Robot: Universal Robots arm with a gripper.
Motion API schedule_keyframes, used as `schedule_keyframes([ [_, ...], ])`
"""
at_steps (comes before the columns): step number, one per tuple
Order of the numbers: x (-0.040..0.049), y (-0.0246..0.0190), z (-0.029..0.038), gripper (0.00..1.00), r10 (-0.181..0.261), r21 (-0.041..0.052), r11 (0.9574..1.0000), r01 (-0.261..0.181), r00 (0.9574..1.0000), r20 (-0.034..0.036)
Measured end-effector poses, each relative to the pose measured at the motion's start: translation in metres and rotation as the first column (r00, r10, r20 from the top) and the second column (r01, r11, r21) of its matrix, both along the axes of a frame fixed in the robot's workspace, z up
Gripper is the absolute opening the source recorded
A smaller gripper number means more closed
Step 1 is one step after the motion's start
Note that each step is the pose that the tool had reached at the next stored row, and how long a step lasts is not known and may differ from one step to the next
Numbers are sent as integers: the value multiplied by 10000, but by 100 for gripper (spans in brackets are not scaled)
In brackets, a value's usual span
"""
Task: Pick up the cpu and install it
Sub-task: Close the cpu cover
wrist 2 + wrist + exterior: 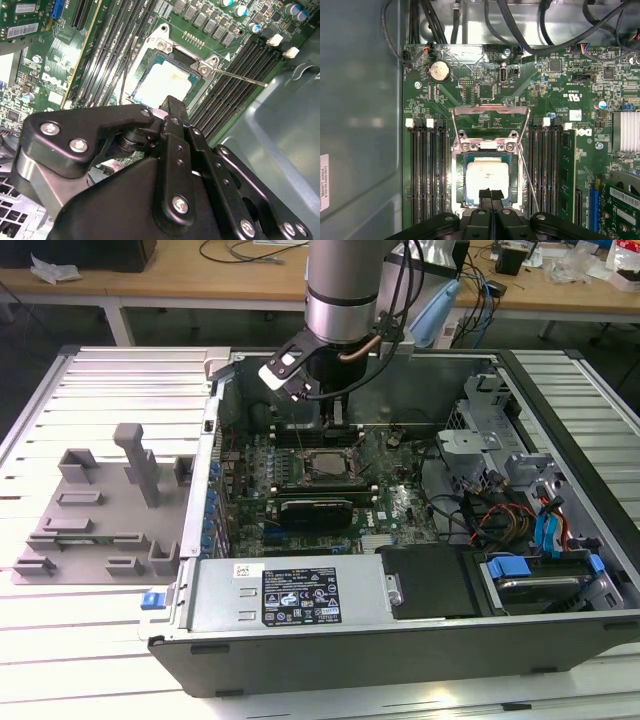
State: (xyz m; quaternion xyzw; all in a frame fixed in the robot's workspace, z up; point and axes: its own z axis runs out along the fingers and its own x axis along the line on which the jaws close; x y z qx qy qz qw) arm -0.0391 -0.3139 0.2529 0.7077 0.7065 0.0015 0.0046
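Nearest to us in the first wrist view, the one gripper (490,196) has its two fingers pressed together with nothing between them. Its tips are over the near edge of the cpu (487,172), and we cannot tell whether they touch it. The single cpu lies flat inside the one socket (457,167), silvery top up.

We judge the placing done and the locking not yet done. The one load plate (490,111) stands raised and the two thin levers are unlatched. Any move from here calls for a clean path that does not nudge the chip.

Two banks of memory slots (427,170) flank the socket, and one coin cell (439,71) lies beyond. Farther out, we see one computer case (400,665) and, toward the exterior view's left, one gray tray (90,515).
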Motion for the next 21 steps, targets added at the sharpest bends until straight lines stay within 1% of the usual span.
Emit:
schedule_keyframes([
  [3,0,0,58,11,0,0,10000,0,10000,0],
  [5,0,1,83,11,0,0,10000,0,10000,0],
  [6,0,1,107,11,0,1,10000,0,10000,0],
  [8,0,1,188,11,0,1,10000,0,10000,1],
  [11,0,1,239,11,0,0,10000,0,10000,0],
  [12,0,1,276,11,0,0,10000,0,10000,1],
  [15,0,1,358,11,0,0,10000,0,10000,0],
  [19,0,1,364,11,0,0,10000,0,10000,1],
  [21,18,0,365,11,0,-2,10000,0,10000,-1],
])
